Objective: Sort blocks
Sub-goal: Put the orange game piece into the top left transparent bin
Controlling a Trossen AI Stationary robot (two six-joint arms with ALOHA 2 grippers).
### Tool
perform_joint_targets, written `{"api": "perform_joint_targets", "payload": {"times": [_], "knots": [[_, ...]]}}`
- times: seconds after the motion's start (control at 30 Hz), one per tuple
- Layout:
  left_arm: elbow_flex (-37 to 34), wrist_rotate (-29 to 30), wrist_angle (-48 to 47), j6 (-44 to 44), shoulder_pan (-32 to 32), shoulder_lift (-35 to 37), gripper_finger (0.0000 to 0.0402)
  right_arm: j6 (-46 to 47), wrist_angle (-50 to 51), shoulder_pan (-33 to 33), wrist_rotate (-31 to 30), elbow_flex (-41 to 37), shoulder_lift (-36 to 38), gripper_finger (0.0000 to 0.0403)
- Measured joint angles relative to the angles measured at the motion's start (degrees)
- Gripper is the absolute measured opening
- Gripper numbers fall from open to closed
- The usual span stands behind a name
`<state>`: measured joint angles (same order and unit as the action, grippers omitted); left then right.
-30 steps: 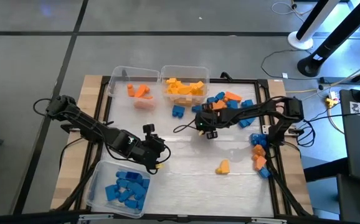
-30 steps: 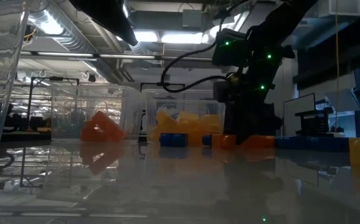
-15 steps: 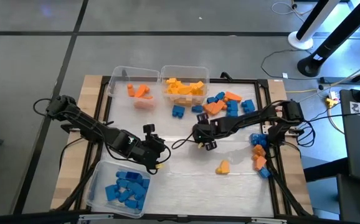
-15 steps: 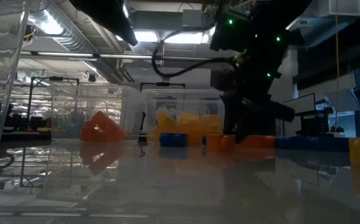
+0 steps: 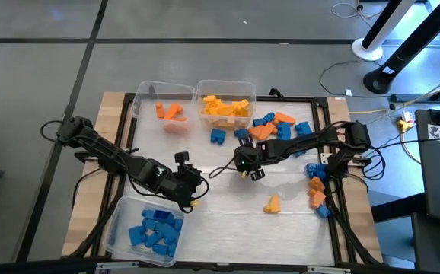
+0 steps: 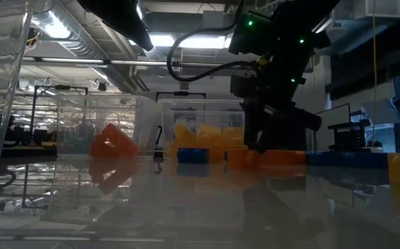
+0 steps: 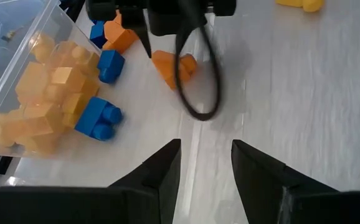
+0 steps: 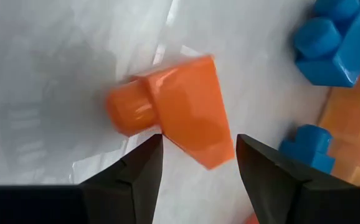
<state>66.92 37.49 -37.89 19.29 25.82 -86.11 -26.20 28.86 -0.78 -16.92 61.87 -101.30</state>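
Observation:
An orange block (image 8: pixel 174 109) lies on the white table sheet, also seen in the left wrist view (image 7: pixel 170 65). My right gripper (image 8: pixel 198 162) hangs open just above it at mid-table (image 5: pixel 244 166), one finger on each side of the block's near corner without touching. My left gripper (image 5: pixel 196 196) waits open and empty (image 7: pixel 205 165) above the blue bin's far right corner. More loose blue and orange blocks (image 5: pixel 277 125) lie at the far right, and a yellow block (image 5: pixel 272 203) lies alone toward the near edge.
Three clear bins hold sorted blocks: orange (image 5: pixel 163 106) and yellow (image 5: pixel 225 103) at the far edge, blue (image 5: pixel 148 228) at the near left. Blue and orange blocks (image 5: pixel 316 190) lie along the right frame. A blue block (image 5: pixel 218 135) lies before the yellow bin. A cable (image 7: pixel 198 81) loops below my right wrist.
My right gripper has gone from the far block pile toward the near edge and a little to the left, rising slightly and rolling a bit. An orange block in the pile that the arm covered now shows.

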Motion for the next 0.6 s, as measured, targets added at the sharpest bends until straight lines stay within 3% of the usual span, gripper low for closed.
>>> {"api": "perform_joint_targets", "payload": {"times": [0.27,0.6], "knots": [[0.0,0.0,0.0,0.2,0.0,0.0,0.0132,-4.3,-0.4,4.6,8.3,0.1,0.0,0.0202],[0.0,0.0,0.0,0.2,0.0,0.0,0.0132,-10.3,-0.5,5.3,8.6,0.1,0.1,0.0202]]}}
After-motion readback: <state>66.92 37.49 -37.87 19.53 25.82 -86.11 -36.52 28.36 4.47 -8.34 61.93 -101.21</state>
